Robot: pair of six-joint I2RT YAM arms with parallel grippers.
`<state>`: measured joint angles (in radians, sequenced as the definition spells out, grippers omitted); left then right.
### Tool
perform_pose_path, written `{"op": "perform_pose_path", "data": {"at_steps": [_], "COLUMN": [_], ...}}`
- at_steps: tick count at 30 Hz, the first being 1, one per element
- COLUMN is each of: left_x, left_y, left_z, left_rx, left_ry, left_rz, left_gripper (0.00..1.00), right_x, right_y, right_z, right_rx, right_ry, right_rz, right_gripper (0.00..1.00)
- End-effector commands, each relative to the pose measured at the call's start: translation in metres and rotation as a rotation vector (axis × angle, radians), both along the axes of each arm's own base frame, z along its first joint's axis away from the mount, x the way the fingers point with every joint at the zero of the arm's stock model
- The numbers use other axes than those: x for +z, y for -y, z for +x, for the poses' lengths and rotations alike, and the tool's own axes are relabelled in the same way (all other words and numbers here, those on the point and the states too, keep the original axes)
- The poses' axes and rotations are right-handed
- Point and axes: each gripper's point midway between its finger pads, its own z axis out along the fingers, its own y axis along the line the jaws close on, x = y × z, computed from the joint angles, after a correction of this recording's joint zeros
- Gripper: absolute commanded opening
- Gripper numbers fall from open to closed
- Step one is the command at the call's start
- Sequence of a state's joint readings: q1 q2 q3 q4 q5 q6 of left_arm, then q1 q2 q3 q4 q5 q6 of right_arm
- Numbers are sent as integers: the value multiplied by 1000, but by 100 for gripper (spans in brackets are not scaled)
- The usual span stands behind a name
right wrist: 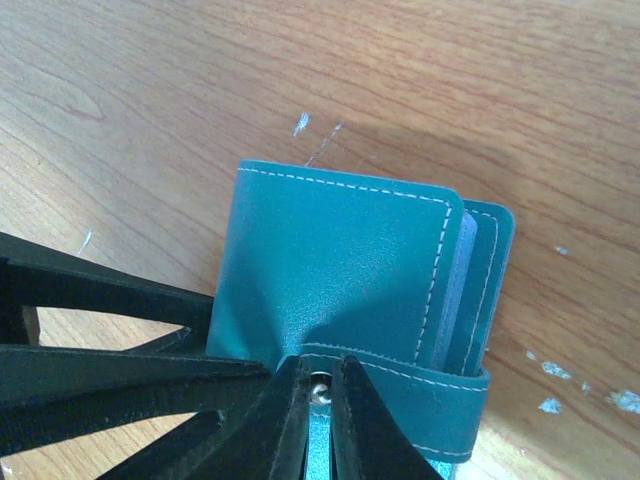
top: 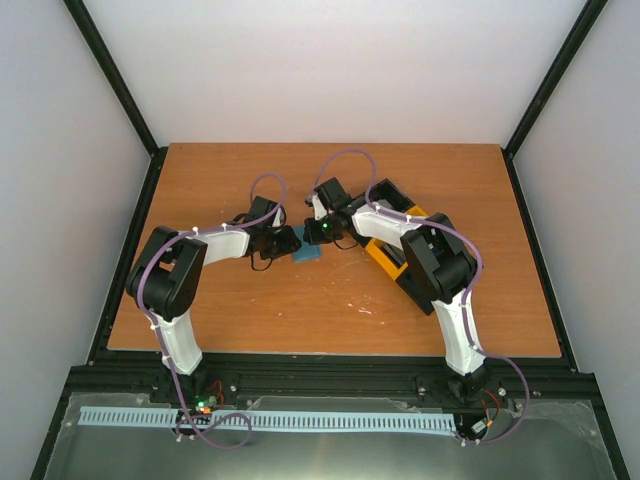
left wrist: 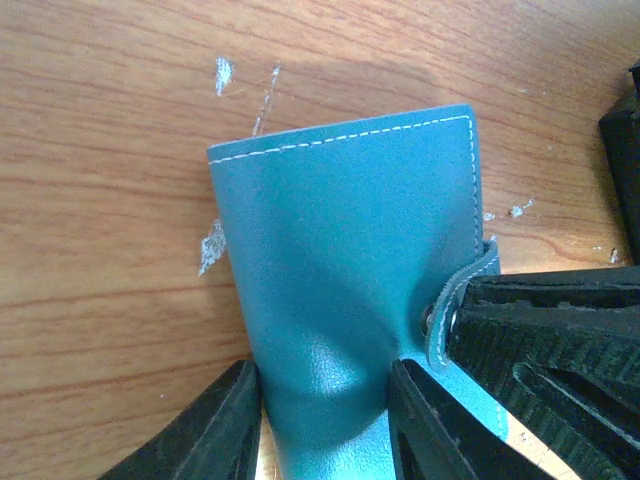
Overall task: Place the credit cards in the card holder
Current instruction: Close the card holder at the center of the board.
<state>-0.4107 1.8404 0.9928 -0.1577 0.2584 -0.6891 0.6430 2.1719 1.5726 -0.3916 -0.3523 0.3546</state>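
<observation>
Right wrist view: teal stitched-leather folding card holder (right wrist: 330, 260), folded shut on the scuffed wooden table (right wrist: 140, 90), gripped by both arms.

Right gripper (right wrist: 318, 388) is nearly closed, jaws pinching the metal-studded snap tab (right wrist: 420, 395) at the stud, apparently to work the fastening. Left gripper (left wrist: 322, 385) is partly open, jaws pressed against one long edge and the front face of the card holder, with the cover bulging between them. This is judged a steadying hold against the pull on the tab. Contents: pale layered edges show between the covers at the open side; pockets or cards, cannot tell which. No red plastic credit card is in sight in any view. Black-and-yellow compartment tray (top: 383, 262) lies near the holder under the right arm, contents hidden.
</observation>
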Motion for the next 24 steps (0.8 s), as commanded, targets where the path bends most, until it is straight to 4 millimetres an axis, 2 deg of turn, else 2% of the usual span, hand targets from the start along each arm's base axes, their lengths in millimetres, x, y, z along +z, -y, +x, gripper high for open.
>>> {"op": "perform_pose_path", "data": {"at_steps": [1, 7, 14, 24], "left_x": [-64, -63, -65, -67], "left_y": [-32, -31, -30, -31], "left_z": [-57, -55, -57, -58], "left_rx": [16, 13, 9, 9], "left_ry": [-249, -245, -250, -252], "left_rz": [158, 152, 150, 150], "left_gripper": [37, 36, 36, 35], "right_x": [-7, -21, -34, -55], "right_y": [0, -1, -1, 7], "right_z": [-7, -11, -6, -9], "right_rx": [21, 31, 15, -5], "right_ry": [-27, -53, -55, -78], "right_rz": [-26, -50, -88, -203], "right_gripper": [7, 6, 5, 6]}}
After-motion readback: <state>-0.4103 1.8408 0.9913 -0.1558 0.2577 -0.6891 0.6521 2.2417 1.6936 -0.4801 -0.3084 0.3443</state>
